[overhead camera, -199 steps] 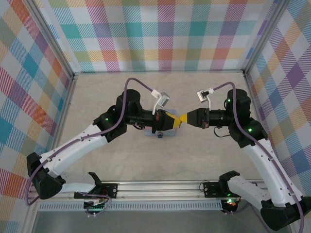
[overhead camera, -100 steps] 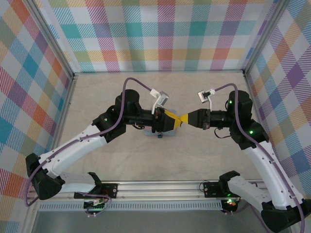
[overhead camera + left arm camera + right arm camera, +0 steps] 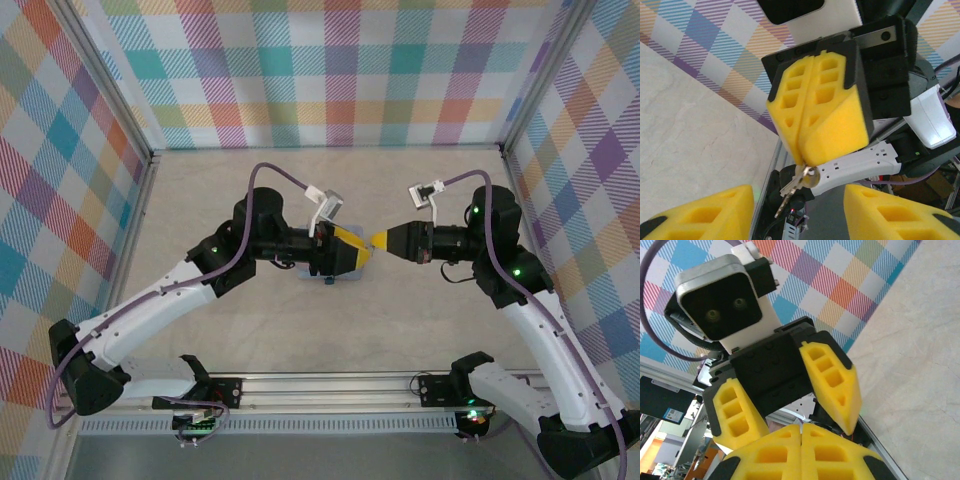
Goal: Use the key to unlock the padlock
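Note:
My right gripper (image 3: 376,239) is shut, and a small bunch of silver keys (image 3: 801,183) hangs from its yellow fingertips (image 3: 801,159). In the right wrist view its two pads (image 3: 771,454) are pressed together, hiding the keys. My left gripper (image 3: 358,253) faces it tip to tip and stands open, with its fingers (image 3: 700,212) spread wide on either side of the keys and touching nothing. A bluish-grey object (image 3: 329,276), possibly the padlock, lies on the table under the left gripper and is mostly hidden by it.
The tabletop (image 3: 400,200) is beige and walled by checked panels on three sides. An aluminium rail (image 3: 330,385) carrying the arm bases runs along the near edge. Both arms are raised above the middle of the table.
The left gripper's jaws have spread open where the two grippers met tip to tip. The right gripper has stayed shut on the keys and barely moved.

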Motion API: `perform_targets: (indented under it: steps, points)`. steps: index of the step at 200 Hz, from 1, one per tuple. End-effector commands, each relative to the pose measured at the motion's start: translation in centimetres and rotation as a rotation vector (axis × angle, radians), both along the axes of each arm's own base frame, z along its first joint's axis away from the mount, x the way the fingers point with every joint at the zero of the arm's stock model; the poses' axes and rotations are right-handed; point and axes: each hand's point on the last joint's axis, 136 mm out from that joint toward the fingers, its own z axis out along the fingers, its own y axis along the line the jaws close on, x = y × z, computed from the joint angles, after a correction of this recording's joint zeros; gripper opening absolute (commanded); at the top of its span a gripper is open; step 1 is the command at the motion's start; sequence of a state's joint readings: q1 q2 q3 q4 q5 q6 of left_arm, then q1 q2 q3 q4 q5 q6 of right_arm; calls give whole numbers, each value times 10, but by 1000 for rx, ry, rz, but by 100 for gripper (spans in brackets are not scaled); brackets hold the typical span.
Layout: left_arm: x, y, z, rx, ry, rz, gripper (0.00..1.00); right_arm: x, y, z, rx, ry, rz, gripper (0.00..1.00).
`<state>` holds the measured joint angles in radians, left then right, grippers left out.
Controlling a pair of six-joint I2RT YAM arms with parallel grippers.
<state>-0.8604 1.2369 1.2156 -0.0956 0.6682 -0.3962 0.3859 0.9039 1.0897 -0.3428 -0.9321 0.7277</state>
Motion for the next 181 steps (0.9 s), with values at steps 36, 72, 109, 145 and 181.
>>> perform_targets:
  steps: [36,72,109,145,181]
  points:
    - [5,-2,2,-23,-21,9,48,-7,-1,17,35,-45,13,0]
    - [5,0,1,-20,-21,18,38,-7,-2,17,34,-48,7,0]
    - [4,4,1,-21,-29,26,26,-6,-1,18,38,-47,5,0]
    - [4,4,3,-22,-41,29,5,-6,-1,17,39,-42,6,0]
    - [2,7,5,-11,-56,33,0,-5,-2,8,19,-32,-5,0]
